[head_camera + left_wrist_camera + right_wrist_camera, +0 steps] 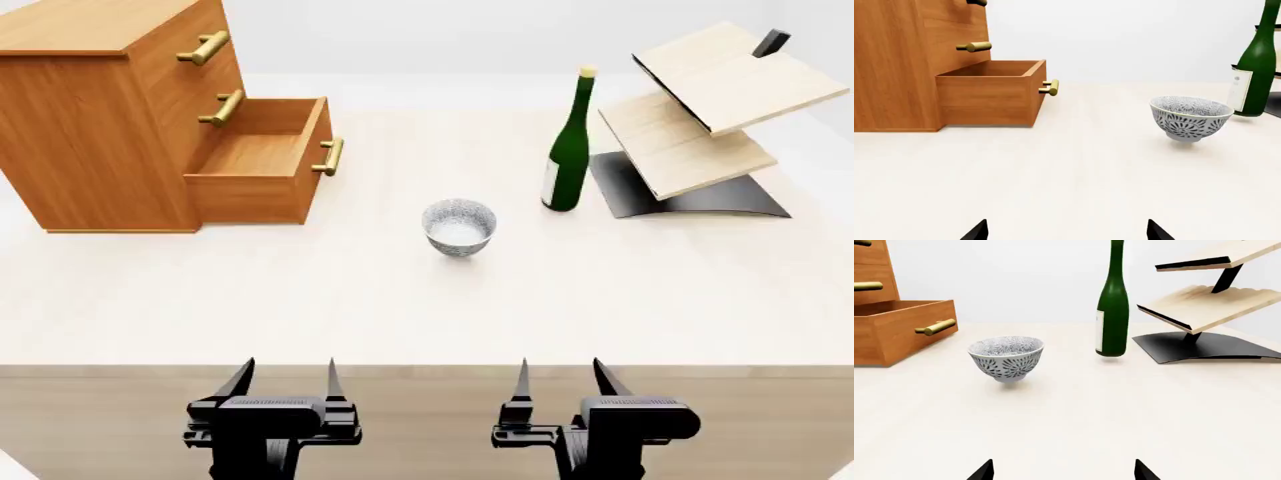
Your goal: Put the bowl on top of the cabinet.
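Presently the bowl [459, 226] stands upright on the pale counter [400, 300], near the middle, apart from everything around it; nothing seen inside it. White ceramic, dense blue-grey leaf pattern, narrow foot, seen clearly from both wrist views. Far left of the head view: the cabinet [94, 120], orange-brown wood, flat top, brass bar handles [203, 48]. Its lowest visible drawer [260, 160] is pulled out toward the bowl, interior bare as far as can be seen; the drawers above sit closed. Bowl lies well apart from the cabinet, in front and to the right of the open drawer. Behind and right of the bowl, a green bottle [570, 150] with a white label stands upright, near but not touching. Just beyond the bottle, a tilted light-wood rack [701, 110] with two tiers on a dark curved base. Left tool [284, 385] and right tool [558, 385] both hover at the near edge of the counter, well short of the bowl, fingers spread apart and gripping nothing. In each wrist view only two dark fingertips [977, 231] show at the frame edge, with open counter between them.
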Available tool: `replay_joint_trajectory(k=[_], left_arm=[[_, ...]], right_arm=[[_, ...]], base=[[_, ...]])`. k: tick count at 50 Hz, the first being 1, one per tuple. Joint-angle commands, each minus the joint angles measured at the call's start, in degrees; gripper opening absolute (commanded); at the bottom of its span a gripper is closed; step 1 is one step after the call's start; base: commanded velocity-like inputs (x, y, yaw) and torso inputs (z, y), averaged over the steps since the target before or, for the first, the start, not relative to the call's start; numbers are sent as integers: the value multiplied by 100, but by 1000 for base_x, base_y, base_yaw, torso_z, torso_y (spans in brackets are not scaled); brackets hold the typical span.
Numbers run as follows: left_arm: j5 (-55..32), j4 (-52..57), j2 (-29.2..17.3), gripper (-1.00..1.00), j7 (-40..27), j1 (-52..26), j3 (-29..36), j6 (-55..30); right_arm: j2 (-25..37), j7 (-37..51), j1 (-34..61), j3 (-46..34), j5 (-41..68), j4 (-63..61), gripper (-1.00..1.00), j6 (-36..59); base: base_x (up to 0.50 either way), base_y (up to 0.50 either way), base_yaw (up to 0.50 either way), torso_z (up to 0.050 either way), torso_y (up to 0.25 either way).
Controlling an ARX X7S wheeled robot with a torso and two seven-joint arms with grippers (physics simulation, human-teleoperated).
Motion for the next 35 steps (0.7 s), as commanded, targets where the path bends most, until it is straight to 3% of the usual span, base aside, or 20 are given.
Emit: replay_joint_trajectory(k=[1,25,35], left_arm=[[-94,10,-93,100,-104,4,98,-3],[-404,313,-395,100,-458,86,442,-47],[-474,1806,-531,100,-640,613,450,-64]], right_arm=[[90,122,9,-124,63,4,100,24],[395,451,24,-504,317,-77,100,-3],[571,748,-598,-602,58,-1908,100,317]], base=[[0,0,0,0,0],[0,0,0,0,0],[0,0,0,0,0]])
